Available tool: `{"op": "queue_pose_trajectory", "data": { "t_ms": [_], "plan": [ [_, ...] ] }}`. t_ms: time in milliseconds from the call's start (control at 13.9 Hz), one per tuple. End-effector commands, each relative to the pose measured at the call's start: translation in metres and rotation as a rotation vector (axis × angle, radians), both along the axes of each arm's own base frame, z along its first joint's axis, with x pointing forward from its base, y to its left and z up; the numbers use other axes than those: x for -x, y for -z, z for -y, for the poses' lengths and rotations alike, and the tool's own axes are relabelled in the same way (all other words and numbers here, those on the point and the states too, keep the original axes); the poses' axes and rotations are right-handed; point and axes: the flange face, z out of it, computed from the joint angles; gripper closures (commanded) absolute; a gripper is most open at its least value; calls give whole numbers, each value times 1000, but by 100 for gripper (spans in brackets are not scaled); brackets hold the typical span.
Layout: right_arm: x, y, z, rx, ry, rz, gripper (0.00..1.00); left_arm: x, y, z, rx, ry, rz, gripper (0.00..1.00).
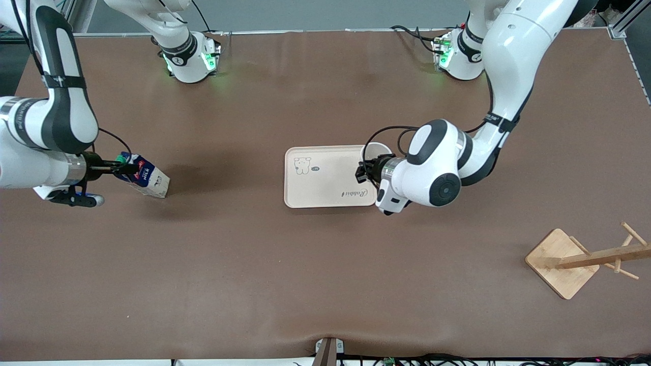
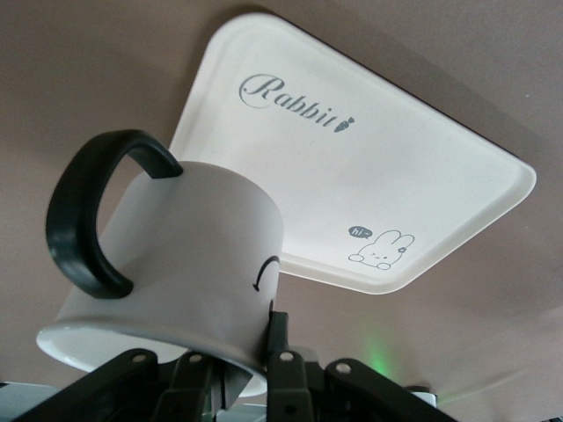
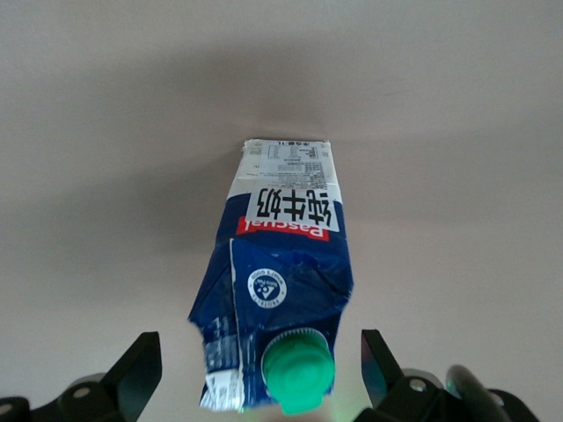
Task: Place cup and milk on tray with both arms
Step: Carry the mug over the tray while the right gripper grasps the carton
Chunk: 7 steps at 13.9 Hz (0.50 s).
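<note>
Left end effector (image 1: pixel 362 173) clenches the cup (image 1: pixel 375 152), mouth up; right end effector (image 1: pixel 118 165), released, straddles the upright milk (image 1: pixel 145 178)

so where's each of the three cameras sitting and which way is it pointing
Front view: high across the table, facing both arms' bases; shows the left gripper at the tray and the right gripper at the milk.
Left wrist view: on the left wrist, looking past shut fingers clamping the cup over the tray.
Right wrist view: on the right wrist, looking at the milk between open fingers.
Shared: front and left wrist views both show cup and tray.
</note>
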Motion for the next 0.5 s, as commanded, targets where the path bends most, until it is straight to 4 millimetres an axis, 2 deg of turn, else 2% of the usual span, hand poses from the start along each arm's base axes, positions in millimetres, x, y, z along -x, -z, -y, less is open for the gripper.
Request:
{"op": "queue_pose_trajectory", "data": {
  "t_ms": [0, 72, 287, 358, 430],
  "plan": [
    [20, 5, -9, 6, 1, 34, 0, 1, 22, 23, 22, -34, -17, 100],
    [23, 9, -4, 5, 7, 39, 0, 3, 31, 29, 24, -38, -16, 100],
    [27, 9, 0, 3, 13, 28, 82, 5, 54, 31, 36, -69, -53, 100],
    [27, 8, -3, 2, 8, 28, 100, 5, 61, 30, 41, -86, -76, 100],
    [26, 8, -2, 2, 7, 32, 100, 6, 68, 30, 42, -92, -90, 100]
  ]
}}
